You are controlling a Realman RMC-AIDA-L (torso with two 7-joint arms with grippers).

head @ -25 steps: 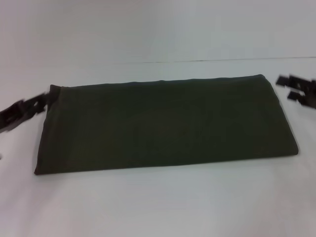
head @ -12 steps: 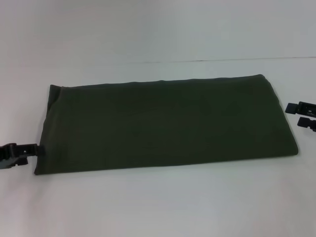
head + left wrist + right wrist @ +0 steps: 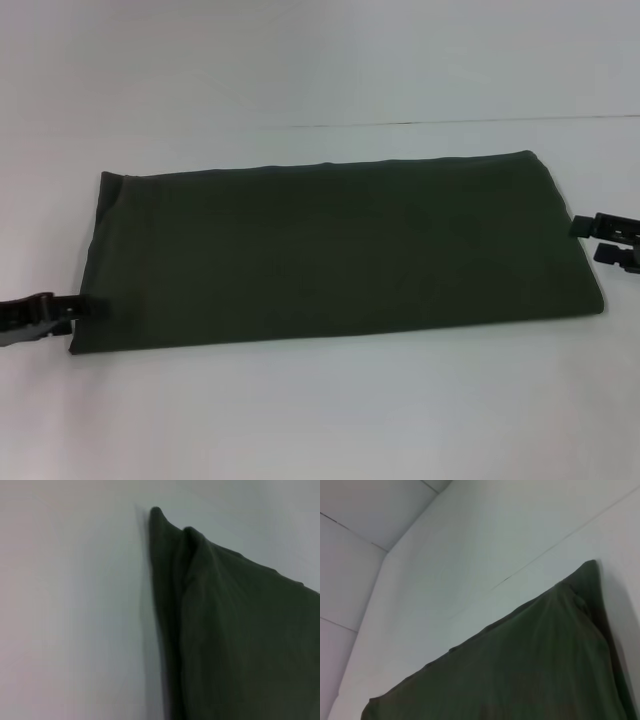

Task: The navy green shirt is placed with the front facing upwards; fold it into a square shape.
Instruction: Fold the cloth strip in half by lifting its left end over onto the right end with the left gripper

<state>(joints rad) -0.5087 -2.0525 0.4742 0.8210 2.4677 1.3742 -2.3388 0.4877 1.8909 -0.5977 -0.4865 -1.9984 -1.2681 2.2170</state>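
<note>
White counter [image 3: 320, 420] pretty much everywhere in the head view, with a thin seam line running across it at the far side. The navy green shirt [image 3: 330, 250] lies flat in the middle of it, folded into a long band that runs left to right. Only plain dark fabric faces up, no print showing. The left tool [image 3: 60, 312] sits low on the counter at the shirt's left end near the front corner, its tip touching or slightly over the edge of the cloth. Its fingers are apart, not pinched on the fabric. The right tool [image 3: 590, 240] is at the shirt's right edge, about halfway along that short side. Its two dark fingers [image 3: 610, 226] are apart, one above the other with a gap between them, and the tips are right at the cloth.

Left wrist view: just the shirt's [image 3: 240, 640] end up close, with layered folded edges stacked on each other and a pointed corner on the white counter [image 3: 70, 610]. None of that arm's own fingers show.

Right wrist view: the shirt [image 3: 520, 670] stretches away over the counter [image 3: 485, 555], one corner sharp, with faint seam lines in the white surface beyond. No fingers visible here either.
</note>
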